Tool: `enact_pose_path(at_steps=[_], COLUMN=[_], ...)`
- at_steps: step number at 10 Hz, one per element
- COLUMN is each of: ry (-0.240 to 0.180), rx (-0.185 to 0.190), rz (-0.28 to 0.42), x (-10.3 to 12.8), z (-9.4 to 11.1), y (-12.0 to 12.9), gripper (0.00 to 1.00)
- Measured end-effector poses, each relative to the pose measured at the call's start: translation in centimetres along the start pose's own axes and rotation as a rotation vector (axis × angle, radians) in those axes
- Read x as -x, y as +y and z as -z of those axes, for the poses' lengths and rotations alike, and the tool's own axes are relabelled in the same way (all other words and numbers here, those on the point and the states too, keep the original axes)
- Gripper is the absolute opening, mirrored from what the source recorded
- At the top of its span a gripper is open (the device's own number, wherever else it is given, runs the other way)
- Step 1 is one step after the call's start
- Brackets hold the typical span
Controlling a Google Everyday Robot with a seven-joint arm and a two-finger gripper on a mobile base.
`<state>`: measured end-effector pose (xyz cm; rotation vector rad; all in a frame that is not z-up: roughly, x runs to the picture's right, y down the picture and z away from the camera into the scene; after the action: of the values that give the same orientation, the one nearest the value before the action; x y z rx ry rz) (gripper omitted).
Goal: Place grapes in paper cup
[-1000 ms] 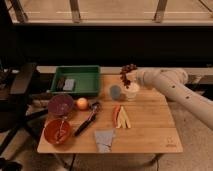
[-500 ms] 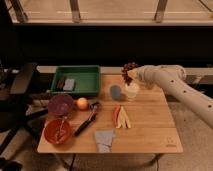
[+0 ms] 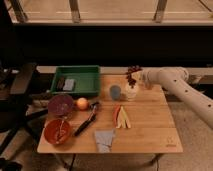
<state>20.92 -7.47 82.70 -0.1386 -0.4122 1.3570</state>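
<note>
Gripper (image 3: 135, 76) is opening to release the grapes (image 3: 132, 76) right above the paper cup (image 3: 131, 91), w/ the blue-grey cup (image 3: 115, 92) just beside; if released off-centre, the bunch may catch the rim, tip the cup or spill onto the table (image 3: 150, 125).

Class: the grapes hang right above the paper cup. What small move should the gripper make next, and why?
Probably keep opening to let go. The gripper is releasing the grapes directly over the paper cup, apparently just above its rim, so a short drop should seat them inside rather than letting them tumble beside the blue-grey cup.
</note>
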Motion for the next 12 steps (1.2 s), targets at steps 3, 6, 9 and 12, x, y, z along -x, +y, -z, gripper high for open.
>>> enact_pose_path(at_steps=[3,6,9,12], ry=[0.016,0.020,0.019,-0.024], rx=[0.020,0.038,0.063,0.061], rz=[-0.054,-0.097,-0.109,-0.107], x=[-1.4,-2.6,-4.1,-3.1], z=[-0.6,-0.3,0.4,2.3], y=[-1.0,-1.6,-0.8,-0.2], gripper=[0.68,0.78,0.78,0.78])
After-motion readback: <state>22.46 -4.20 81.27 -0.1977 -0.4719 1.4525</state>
